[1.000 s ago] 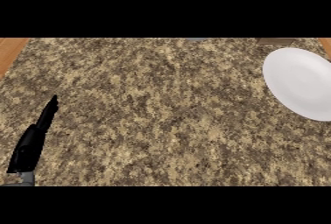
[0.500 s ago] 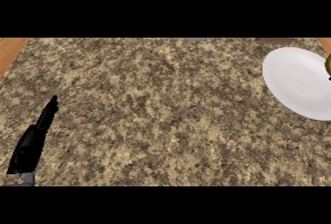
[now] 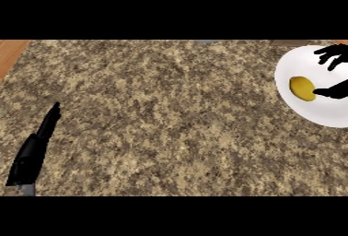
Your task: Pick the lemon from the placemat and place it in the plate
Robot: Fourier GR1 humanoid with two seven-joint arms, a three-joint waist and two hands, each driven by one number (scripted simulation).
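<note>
Right hand (image 3: 333,73) is over the white plate (image 3: 306,110) at the view's right edge, fingers above the lemon and thumb tip right at its right side, spread apart with only the fingers clear of the fruit, so not clamped on it as far as I can tell. Lemon sits on the plate's left half, no placemat visible. Likely light, rigid, smooth waxy skin, rounded so it may roll; best held across its short middle, thumb opposite fingers. Left hand (image 3: 32,154) rests open at the lower left on the granite counter (image 3: 163,120), fingers straight.
</note>
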